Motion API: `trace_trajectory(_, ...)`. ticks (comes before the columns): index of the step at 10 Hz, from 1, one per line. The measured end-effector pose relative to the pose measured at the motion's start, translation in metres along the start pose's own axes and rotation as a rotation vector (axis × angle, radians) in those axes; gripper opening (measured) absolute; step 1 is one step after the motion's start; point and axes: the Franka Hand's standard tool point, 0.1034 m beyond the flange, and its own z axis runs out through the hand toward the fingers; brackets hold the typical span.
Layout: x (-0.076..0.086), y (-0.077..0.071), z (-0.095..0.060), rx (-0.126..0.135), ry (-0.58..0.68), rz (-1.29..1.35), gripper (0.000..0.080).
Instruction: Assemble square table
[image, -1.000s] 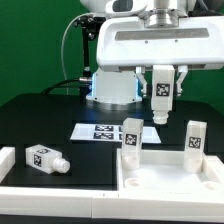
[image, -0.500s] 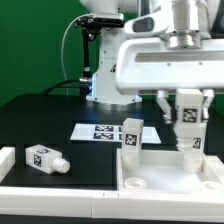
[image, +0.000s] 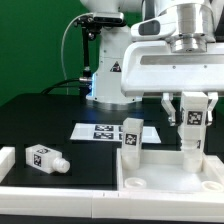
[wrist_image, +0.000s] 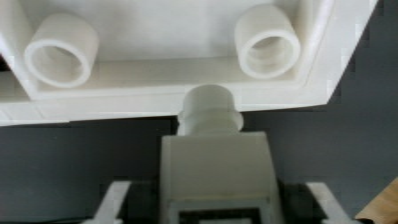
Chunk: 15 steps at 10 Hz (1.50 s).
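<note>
the gripper (image: 190, 110) was closed partway on a tagged leg (image: 193, 122), gripped upright between both fingers. it held the leg in front of a second leg, which stood at the far corner of the table top (image: 170, 190) on the exterior view's right. in the wrist view the leg's peg (wrist_image: 210, 108) pointed toward the top's edge, between two round sockets (wrist_image: 64, 60). a third leg (image: 131, 135) stood at the other far corner. a fourth leg (image: 44, 158) lay on its side on the black table (image: 40, 115), well apart. the marker board (image: 100, 131) lay behind the top.

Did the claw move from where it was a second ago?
Yes. The claw, holding a leg, went down and toward the exterior view's right, away from the marker board.
</note>
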Motion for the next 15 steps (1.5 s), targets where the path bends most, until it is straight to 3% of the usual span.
trace_trajectory(4, 0.001, -0.02, 0.022, 0.01, 0.003, -0.036, 0.0282)
trace_trajectory(9, -0.015, -0.017, 0.036, 0.002, -0.02, -0.046, 0.0282)
trace_trajectory(15, -0.012, -0.023, 0.041, 0.006, 0.013, -0.055, 0.0282)
